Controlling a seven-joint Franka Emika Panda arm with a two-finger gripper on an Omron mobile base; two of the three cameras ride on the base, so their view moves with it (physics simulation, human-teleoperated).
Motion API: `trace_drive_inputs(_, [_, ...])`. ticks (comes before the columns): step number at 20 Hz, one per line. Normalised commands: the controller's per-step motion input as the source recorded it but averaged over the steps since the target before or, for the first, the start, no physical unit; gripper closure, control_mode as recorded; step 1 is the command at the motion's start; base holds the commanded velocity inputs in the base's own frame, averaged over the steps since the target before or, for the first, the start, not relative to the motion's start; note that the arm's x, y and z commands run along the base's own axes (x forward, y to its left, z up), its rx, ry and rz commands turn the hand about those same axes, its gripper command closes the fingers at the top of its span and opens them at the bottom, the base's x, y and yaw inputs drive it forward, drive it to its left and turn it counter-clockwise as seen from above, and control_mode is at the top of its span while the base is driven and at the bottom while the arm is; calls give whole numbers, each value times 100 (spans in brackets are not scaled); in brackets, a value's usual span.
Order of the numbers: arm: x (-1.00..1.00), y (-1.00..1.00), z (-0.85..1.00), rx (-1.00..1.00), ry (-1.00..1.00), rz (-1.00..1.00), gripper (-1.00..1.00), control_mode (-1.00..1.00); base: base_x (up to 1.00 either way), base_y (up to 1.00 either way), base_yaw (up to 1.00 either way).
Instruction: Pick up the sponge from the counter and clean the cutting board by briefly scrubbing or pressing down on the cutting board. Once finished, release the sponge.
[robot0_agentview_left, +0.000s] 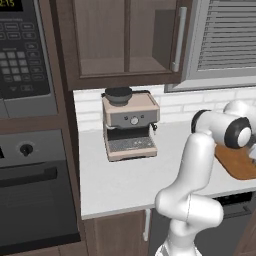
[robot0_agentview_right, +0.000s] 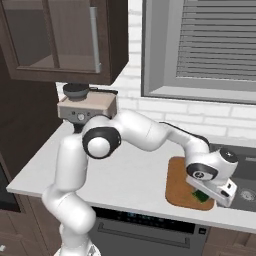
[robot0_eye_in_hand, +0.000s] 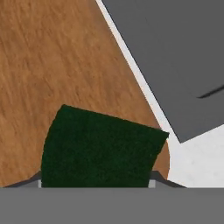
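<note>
My gripper (robot0_agentview_right: 204, 192) is low over the right front part of the reddish-brown cutting board (robot0_agentview_right: 178, 186), shut on the dark green sponge (robot0_agentview_right: 201, 196). In the hand view the sponge (robot0_eye_in_hand: 98, 146) sits between the two fingertips, which peek out at either side of it, with the board's wood grain (robot0_eye_in_hand: 65, 57) right behind it. The sponge lies at or just above the board's surface; I cannot tell whether they touch. The board's left end (robot0_agentview_left: 241, 164) shows past the arm on the pale counter (robot0_agentview_left: 125, 175).
A beige coffee machine (robot0_agentview_left: 130, 125) stands at the back of the counter, left of the arm. The dark sink basin (robot0_agentview_right: 241, 172) lies just right of the board, its grey floor (robot0_eye_in_hand: 175, 57) close to the sponge. An oven and microwave column (robot0_agentview_left: 27, 125) flanks the counter's left end.
</note>
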Motion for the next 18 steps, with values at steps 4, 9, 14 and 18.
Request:
trace_drive_inputs(4, [3,-2,-86,0,-5,-1,100,-100,0,0,0])
trace_drive_inputs(9, [10,44,-100,-16,2,0,100,-100,0,0,0])
trace_drive_inputs(14, [9,100,-100,-37,16,0,100,-100,0,0,0])
trace_drive_inputs(18, [0,37,-10,-12,29,0,100,-100,0,0,0])
